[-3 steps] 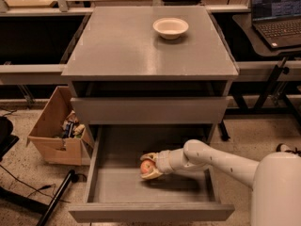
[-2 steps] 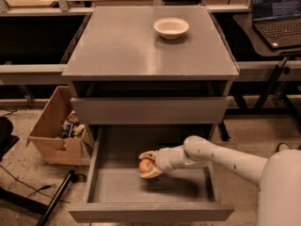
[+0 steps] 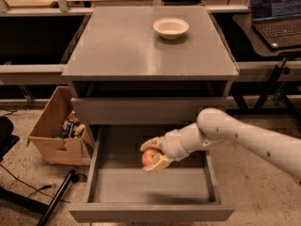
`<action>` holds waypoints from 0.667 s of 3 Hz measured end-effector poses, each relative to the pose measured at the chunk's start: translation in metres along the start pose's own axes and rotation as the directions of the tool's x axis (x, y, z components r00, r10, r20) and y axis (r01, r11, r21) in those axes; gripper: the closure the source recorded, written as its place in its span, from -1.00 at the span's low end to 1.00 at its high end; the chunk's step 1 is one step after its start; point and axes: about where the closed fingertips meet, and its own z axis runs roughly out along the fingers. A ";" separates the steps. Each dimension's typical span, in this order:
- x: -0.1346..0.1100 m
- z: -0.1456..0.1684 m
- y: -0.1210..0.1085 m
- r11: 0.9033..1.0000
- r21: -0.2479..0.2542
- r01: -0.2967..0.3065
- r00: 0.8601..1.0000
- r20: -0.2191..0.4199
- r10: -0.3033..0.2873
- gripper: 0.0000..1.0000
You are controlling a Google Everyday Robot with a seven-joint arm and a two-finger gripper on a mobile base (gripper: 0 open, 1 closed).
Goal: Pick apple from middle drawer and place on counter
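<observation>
My gripper [image 3: 154,156] is shut on the apple [image 3: 149,157], a small red-orange fruit, and holds it lifted above the floor of the open middle drawer [image 3: 150,187]. The cream fingers [image 3: 159,165] clasp the apple from above and below. My white arm reaches in from the right. The counter [image 3: 127,46], the flat grey top of the cabinet, lies above and behind the gripper.
A white bowl [image 3: 170,28] sits at the back right of the counter. A closed grey drawer front [image 3: 146,109] sits above the open drawer. A cardboard box [image 3: 59,128] with clutter stands on the floor at left. A laptop [image 3: 277,13] is at the right rear.
My gripper has risen with the apple from the drawer floor and moved slightly right; the arm has lifted with it.
</observation>
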 end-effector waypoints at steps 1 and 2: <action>-0.084 -0.074 -0.004 0.999 0.014 -0.032 0.999 -0.033 0.033 1.00; -0.175 -0.151 -0.030 0.992 0.127 -0.013 0.997 -0.070 0.022 1.00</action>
